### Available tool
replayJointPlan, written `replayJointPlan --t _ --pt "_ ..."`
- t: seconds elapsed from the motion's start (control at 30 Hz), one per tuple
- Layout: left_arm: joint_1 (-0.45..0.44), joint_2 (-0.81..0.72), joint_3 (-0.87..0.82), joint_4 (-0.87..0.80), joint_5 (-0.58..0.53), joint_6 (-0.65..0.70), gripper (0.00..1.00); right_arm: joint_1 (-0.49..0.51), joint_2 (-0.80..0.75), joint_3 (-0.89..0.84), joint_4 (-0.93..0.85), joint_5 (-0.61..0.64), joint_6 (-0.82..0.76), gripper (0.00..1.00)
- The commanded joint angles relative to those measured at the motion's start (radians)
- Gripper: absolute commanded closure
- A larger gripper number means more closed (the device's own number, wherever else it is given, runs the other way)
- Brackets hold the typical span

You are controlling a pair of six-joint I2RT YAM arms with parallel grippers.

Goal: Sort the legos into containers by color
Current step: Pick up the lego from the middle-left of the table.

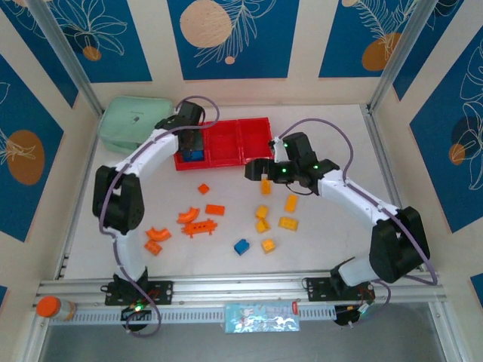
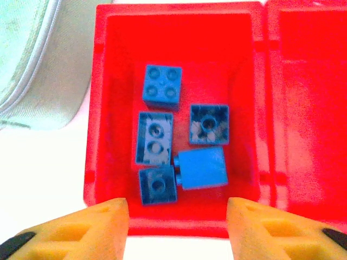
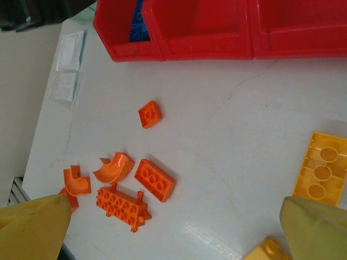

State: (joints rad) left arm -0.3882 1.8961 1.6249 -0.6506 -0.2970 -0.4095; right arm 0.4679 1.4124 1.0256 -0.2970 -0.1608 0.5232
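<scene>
The left fingers [image 2: 103, 225] stand apart with nothing between them, poised at the near edge of the end red bin [image 2: 103, 108], where five blue bricks [image 2: 201, 168] lie inside. A green pouch [image 2: 43, 65] sits just beside that bin. The right fingers [image 3: 32, 227] are spread wide and empty over the tabletop [image 3: 227, 141], with orange bricks [image 3: 154, 180] scattered beneath and a yellow brick [image 3: 321, 170] near one finger.
</scene>
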Motion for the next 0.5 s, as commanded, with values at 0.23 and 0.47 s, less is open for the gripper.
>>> replayJointPlan --t 0.23,0.47 --pt "-0.213 -0.325 -0.293 0.006 0.077 -0.061 0.42 -0.007 -0.142 -0.114 -0.141 -0.034 0.002 0.01" --pt "-0.403 -0.470 -0.528 0.027 0.083 -0.275 0.39 0.000 -0.257 -0.234 -0.190 -0.058 0.046 0.01"
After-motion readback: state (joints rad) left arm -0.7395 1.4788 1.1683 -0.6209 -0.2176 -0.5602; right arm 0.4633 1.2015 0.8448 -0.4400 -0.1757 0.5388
